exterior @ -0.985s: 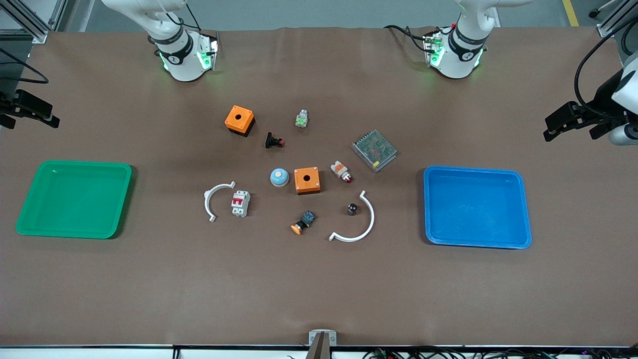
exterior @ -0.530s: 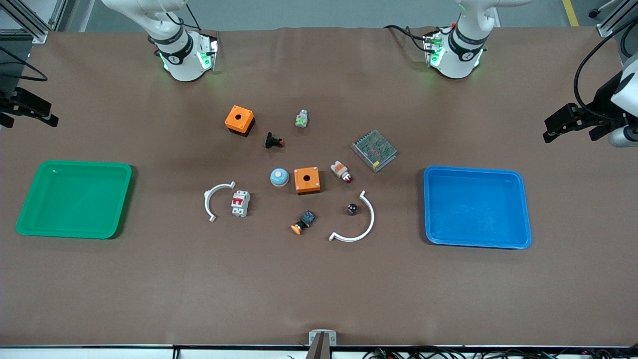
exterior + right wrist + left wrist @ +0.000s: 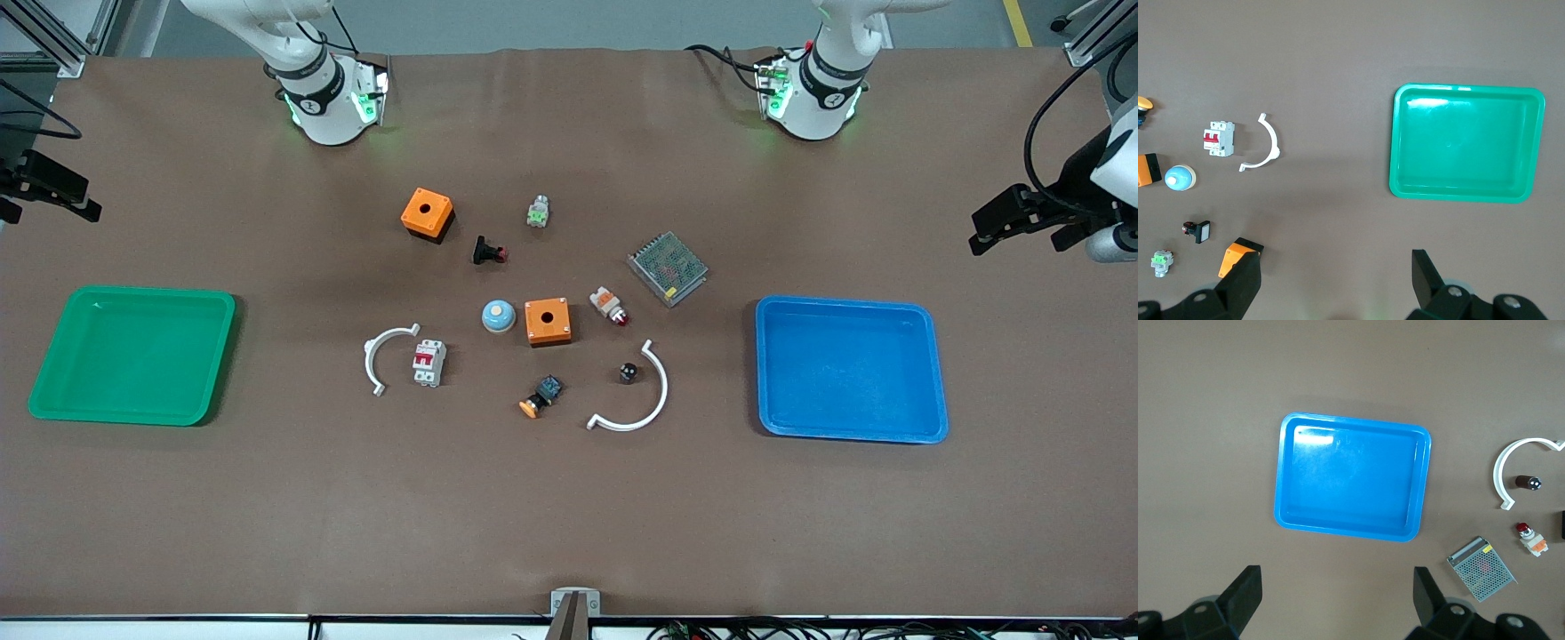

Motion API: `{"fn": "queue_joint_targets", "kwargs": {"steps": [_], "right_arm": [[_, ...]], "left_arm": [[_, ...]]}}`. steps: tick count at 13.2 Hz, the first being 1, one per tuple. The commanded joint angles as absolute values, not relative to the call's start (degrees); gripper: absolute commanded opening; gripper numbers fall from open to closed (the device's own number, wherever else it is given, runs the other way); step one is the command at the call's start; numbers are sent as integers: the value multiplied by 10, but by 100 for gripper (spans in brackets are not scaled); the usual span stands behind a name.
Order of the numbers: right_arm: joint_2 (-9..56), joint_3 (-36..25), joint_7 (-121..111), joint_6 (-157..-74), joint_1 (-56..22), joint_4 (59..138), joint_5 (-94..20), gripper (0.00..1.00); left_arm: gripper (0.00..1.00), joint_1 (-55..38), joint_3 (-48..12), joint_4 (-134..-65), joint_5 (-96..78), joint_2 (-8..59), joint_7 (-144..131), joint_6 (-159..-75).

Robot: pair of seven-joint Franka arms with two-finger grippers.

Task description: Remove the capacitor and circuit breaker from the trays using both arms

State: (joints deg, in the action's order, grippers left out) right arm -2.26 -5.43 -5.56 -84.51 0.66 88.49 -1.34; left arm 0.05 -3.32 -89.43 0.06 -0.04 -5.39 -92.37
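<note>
Front view: high above the table (image 3: pixel 569 516), facing both bases, all parts and trays seen. Left wrist view: straight down over the blue tray (image 3: pixel 1288 473); right wrist view likewise over the green tray (image 3: pixel 1399 153), both from high up.

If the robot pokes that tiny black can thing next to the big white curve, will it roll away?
Probably not. The capacitor looks like a small cylinder standing on its end in the left wrist view, so a nudge could make it slide or tip over. The big white curved piece beside it might stop it. Being the smallest part there, it is likely light and easy to knock.
</note>
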Motion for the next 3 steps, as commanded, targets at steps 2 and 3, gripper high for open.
{"fn": "queue_joint_targets", "kwargs": {"steps": [2, 3], "right_arm": [[-40, -49, -40, -846, 11, 902, -18, 100], [-40, -49, -40, -846, 10, 902, -19, 100]], "left_arm": [[100, 2, -33, -883, -9, 4, -51, -926], [100, 3, -33, -883, -9, 4, -51, -926]]}}
